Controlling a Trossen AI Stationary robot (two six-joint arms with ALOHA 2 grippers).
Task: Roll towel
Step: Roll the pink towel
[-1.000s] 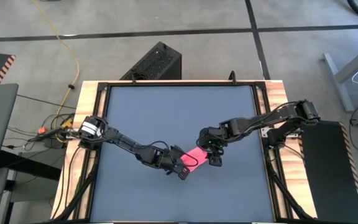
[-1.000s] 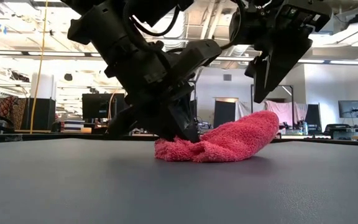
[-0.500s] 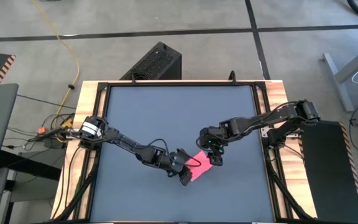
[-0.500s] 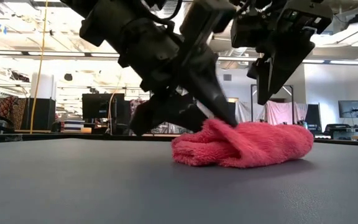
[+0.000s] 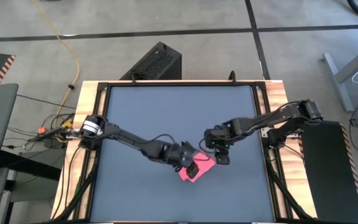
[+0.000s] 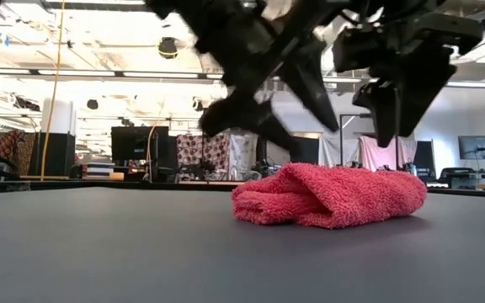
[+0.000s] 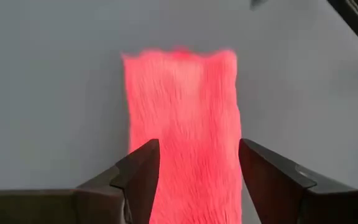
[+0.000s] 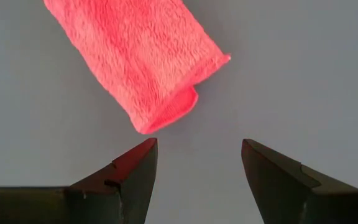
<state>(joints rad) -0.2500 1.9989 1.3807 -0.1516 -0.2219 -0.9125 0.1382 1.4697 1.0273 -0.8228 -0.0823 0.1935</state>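
- Mat (image 5: pixel 135 118), dark grey, covers the table; in the low view its bare surface fills the foreground.
- Towel (image 6: pixel 331 195), bright pink, lies on the mat as a loose flattened roll, a little toward the front edge and right of the table's middle (image 5: pixel 196 168).
- Left gripper (image 5: pixel 190 167) hangs above the towel's left end, clear of the cloth in the low view; the left wrist view shows its two fingers (image 7: pixel 140 177) spread wide, the towel (image 7: pixel 182 124) running lengthwise between them.
- Right gripper (image 5: pixel 222 157) hovers just beside the towel's right end, jaws wide apart and holding nothing; the right wrist view shows bare mat between its fingers (image 8: pixel 132 174) and the towel's folded end (image 8: pixel 135 59) just ahead of them.
- Room beyond the table shows screens and hanging cloths.
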